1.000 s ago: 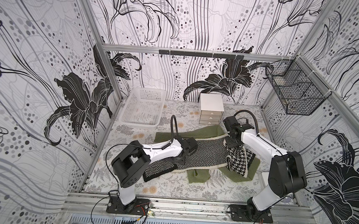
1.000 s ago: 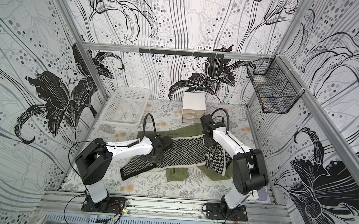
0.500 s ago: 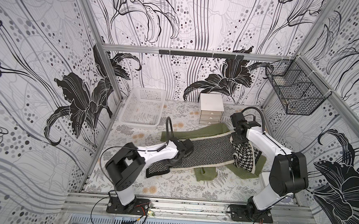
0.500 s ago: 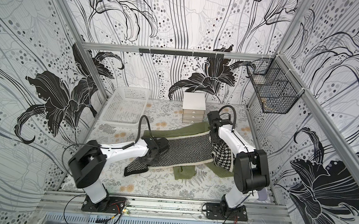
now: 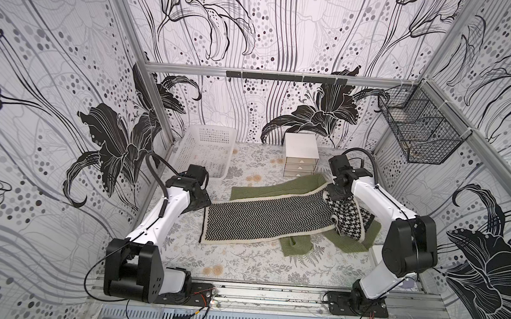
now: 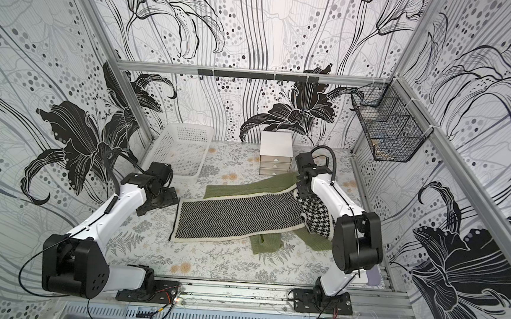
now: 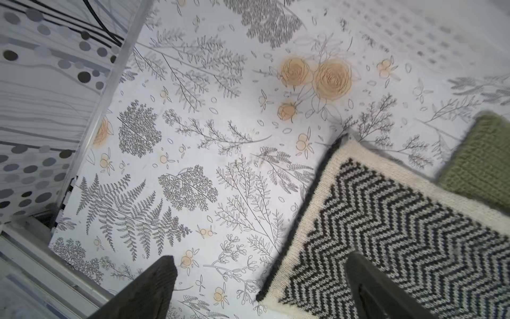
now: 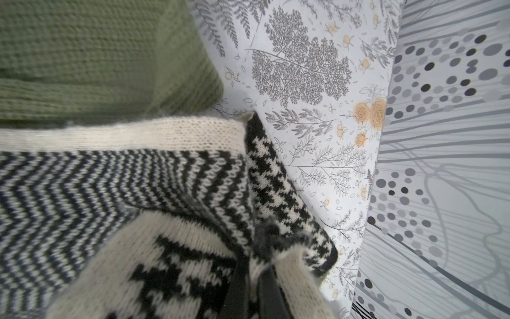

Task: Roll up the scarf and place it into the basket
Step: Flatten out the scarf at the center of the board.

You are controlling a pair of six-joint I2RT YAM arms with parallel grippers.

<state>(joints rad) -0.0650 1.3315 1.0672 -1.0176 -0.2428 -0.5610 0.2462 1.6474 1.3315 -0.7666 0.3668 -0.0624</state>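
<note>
Black-and-white chevron scarf (image 5: 268, 221) lies mostly flat on the table (image 5: 240, 265) over a green knit (image 5: 277, 188), and only its right end is turned up, pinched in the closed right gripper (image 5: 336, 194). The left gripper (image 5: 202, 204) hangs wide open and empty at the scarf's left end. Rolling looks barely begun, and the basket (image 5: 187, 144) at the back left holds nothing.
</note>
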